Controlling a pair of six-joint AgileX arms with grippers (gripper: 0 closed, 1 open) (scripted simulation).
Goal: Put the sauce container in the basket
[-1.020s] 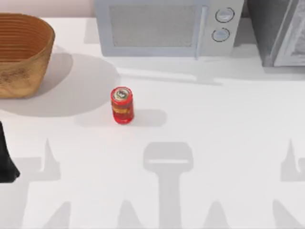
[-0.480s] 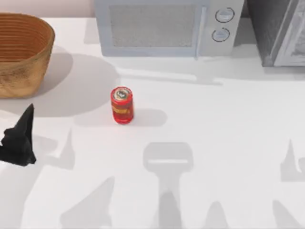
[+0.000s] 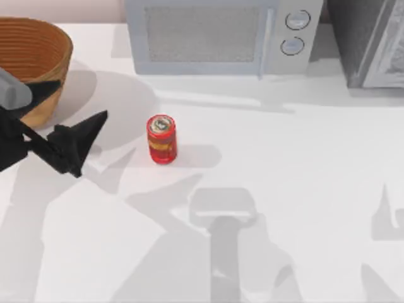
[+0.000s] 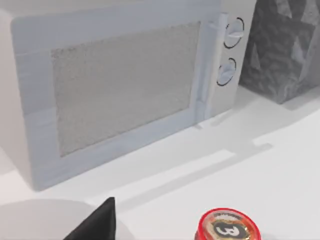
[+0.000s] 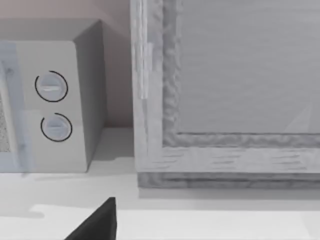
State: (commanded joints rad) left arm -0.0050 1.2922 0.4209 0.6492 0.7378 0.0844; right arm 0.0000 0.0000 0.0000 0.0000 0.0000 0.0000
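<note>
Left gripper between basket and sauce container; microwave behind

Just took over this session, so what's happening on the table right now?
The left end effector is open at the table's left side, in front of the wicker basket and beside the sauce container, not touching it. The red can stands upright on the table, in front of the microwave, outside the basket. Nothing is grasped yet. The right arm looks parked, its wrist view facing mainly the grey cabinet.
</note>
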